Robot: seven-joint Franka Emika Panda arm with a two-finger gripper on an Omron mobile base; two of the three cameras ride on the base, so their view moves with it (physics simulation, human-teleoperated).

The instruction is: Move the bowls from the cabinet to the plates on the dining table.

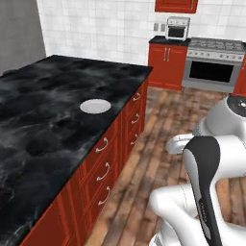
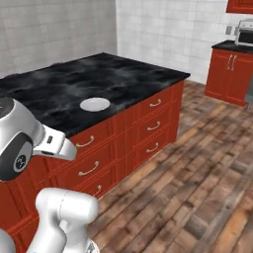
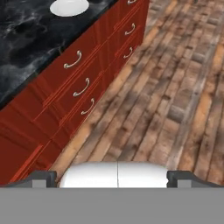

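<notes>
The dining table (image 1: 43,120) (image 2: 74,84) is a black marble slab on red drawer fronts, to my left. One pale round plate (image 1: 95,106) (image 2: 95,104) (image 3: 69,6) lies near its edge with nothing on it. In the hand view my gripper (image 3: 113,177) is open, its dark fingertips (image 3: 41,177) far apart, nothing between them. It hangs over the wooden floor beside the table's drawers, well short of the plate. The lower edge of a red wall cabinet (image 1: 175,5) (image 2: 242,5) shows on the far wall. The bowls are out of view.
At the far wall a steel stove (image 1: 214,62) stands beside a red base cabinet (image 1: 167,65) (image 2: 230,74) carrying a toaster oven (image 1: 177,28) (image 2: 244,32). Wooden floor (image 1: 158,125) (image 2: 188,188) runs between the table and that wall. Curved silver handles (image 3: 73,60) stick out of the drawers.
</notes>
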